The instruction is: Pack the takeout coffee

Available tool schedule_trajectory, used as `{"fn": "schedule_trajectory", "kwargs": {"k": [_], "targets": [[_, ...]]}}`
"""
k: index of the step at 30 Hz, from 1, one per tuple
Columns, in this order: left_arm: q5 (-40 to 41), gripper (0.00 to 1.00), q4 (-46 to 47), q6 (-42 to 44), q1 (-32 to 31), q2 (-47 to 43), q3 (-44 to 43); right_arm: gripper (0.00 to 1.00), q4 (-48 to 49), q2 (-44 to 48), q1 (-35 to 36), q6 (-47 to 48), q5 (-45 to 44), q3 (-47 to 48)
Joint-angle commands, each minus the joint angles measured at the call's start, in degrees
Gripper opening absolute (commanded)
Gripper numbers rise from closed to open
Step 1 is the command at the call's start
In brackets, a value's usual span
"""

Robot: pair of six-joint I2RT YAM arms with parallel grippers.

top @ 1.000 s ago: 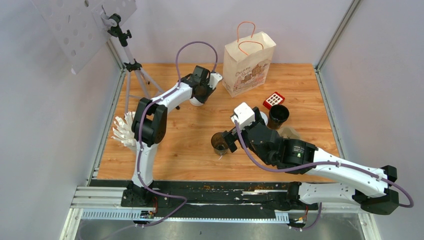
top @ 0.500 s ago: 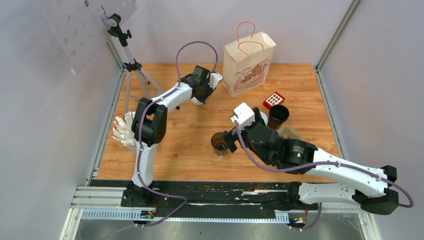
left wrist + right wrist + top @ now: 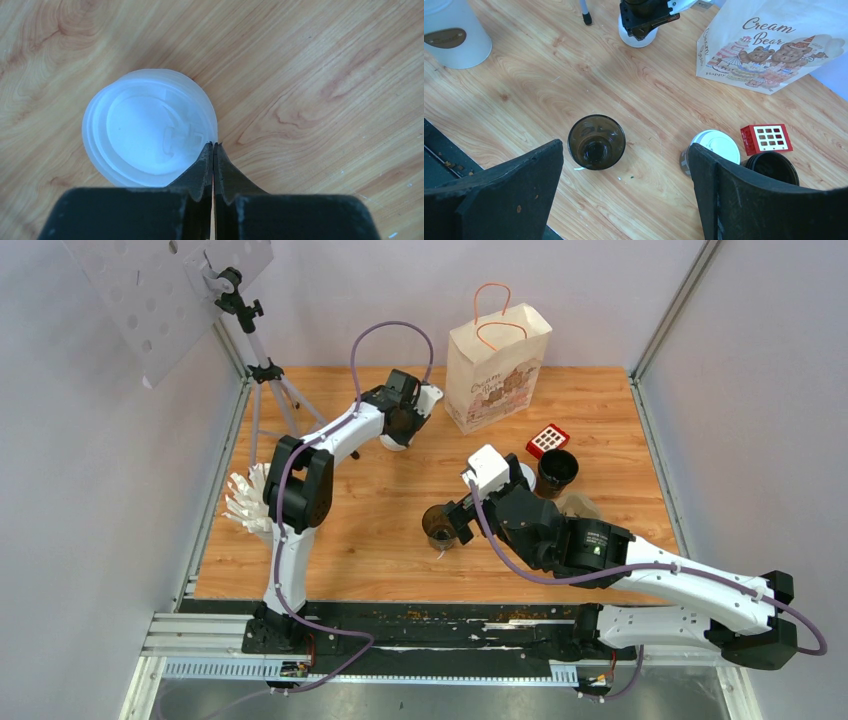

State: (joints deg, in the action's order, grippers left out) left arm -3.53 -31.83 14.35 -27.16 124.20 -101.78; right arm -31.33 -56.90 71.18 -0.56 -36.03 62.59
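The one lidded coffee cup (image 3: 715, 146) I can make out stands upright on the table (image 3: 524, 90), on the near side of the paper bag (image 3: 769, 50), exactly where it stood a second ago. A small red box (image 3: 766, 139) lies just beside it, towards the bag, and a black cup (image 3: 772, 167) stands close by on the same side. Farther from the bag, out to its near left, an open brown cup (image 3: 596, 142) stands with no lid, also unmoved. The right gripper (image 3: 624, 149) hangs above these things with its fingers spread wide, the brown cup between them and the lidded cup partly below one finger. It holds nothing, and its spread has not changed. The real change is to the left of the bag, where a stack of white lids stands on the wood. The left gripper (image 3: 213, 146) was partly open over it a second ago, and its fingers have now come fully together, tips meeting right at the top lid's rim. Whether they have caught that rim I cannot tell, since the top lid lies as flat as before. The left arm itself has barely shifted. Well off to the bag's left stands a pale cup (image 3: 454, 35) with a brown oval mark, untouched.
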Motion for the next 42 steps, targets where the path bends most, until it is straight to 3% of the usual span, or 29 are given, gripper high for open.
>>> {"fn": "schedule_trajectory", "kwargs": {"k": [1,16,24,33,37,42], "targets": [[1.5,0.0,-3.3,-2.1,0.2,-3.4,-4.0,0.95,3.1,0.6,-0.2,-1.0,0.2,-1.5],[-1.0,0.0,-8.8,-6.7,0.2,-12.1,-5.7,0.95,7.7,3.7,-0.2,-2.2,2.3,-7.3],[-15.2,0.0,-8.3,-14.7,0.3,-21.0,-3.8,0.96,23.2,7.6,-0.2,5.5,7.6,-14.6],[-34.8,0.0,-5.7,-28.7,0.3,-32.3,0.4,1.0,48.0,13.7,-0.2,21.9,14.5,-26.1],[-46.3,0.0,1.5,-39.8,0.3,-37.0,5.7,1.0,58.7,15.4,-0.9,30.3,16.0,-30.6],[-58.1,0.0,22.9,-58.3,0.3,-43.4,18.4,1.0,63.1,15.2,-2.0,35.9,17.4,-30.9]]}}
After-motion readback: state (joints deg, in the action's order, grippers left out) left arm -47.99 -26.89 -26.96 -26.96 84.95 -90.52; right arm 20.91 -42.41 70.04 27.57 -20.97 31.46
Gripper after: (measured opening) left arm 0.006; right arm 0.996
